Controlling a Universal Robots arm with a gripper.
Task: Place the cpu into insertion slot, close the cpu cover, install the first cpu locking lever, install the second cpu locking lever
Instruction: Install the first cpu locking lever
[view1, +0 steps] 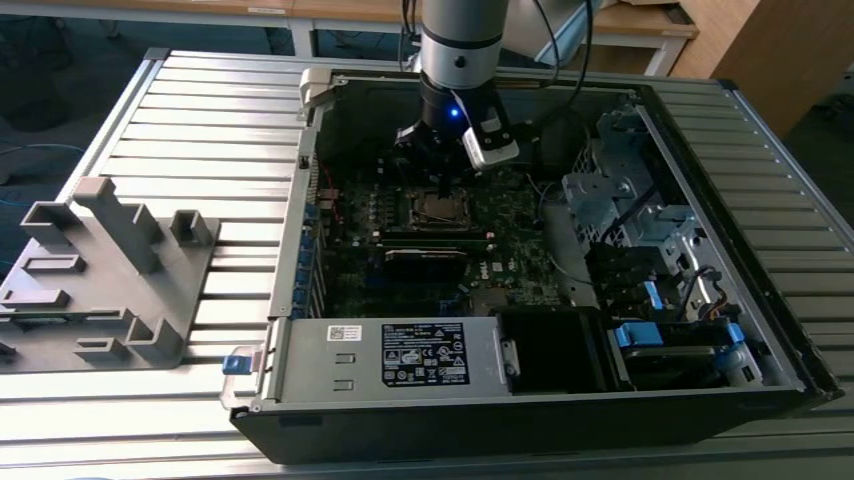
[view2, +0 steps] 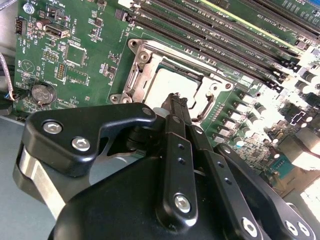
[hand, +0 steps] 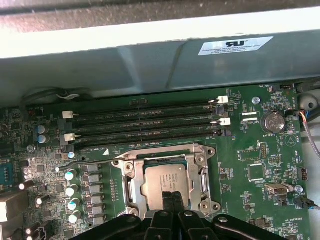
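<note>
The cpu (hand: 165, 181) lies flat in the insertion slot, its silver face showing through the window of the cpu cover (hand: 131, 184). The cover is down around it, and the slot itself is mostly hidden beneath both. My gripper (hand: 170, 196) is shut with nothing between its fingers (hand: 164, 202), and its tips are at the near edge of the chip and cover. In the second wrist view the gripper (view2: 177, 97) points at the cpu (view2: 170, 80) inside the cover (view2: 139, 70). A thin wire locking lever (hand: 82, 164) sticks out sideways from the socket. In the exterior view the gripper (view1: 441, 185) hangs over the socket (view1: 434, 208).
Long black memory slots (hand: 145, 122) run beside the socket, and a row of capacitors (hand: 72, 195) stands near the lever. The case walls (view1: 300, 200) enclose the board. A silver power-supply box (view1: 387, 355) sits at the case front. A grey fixture (view1: 107, 270) stands at the exterior view's left.
</note>
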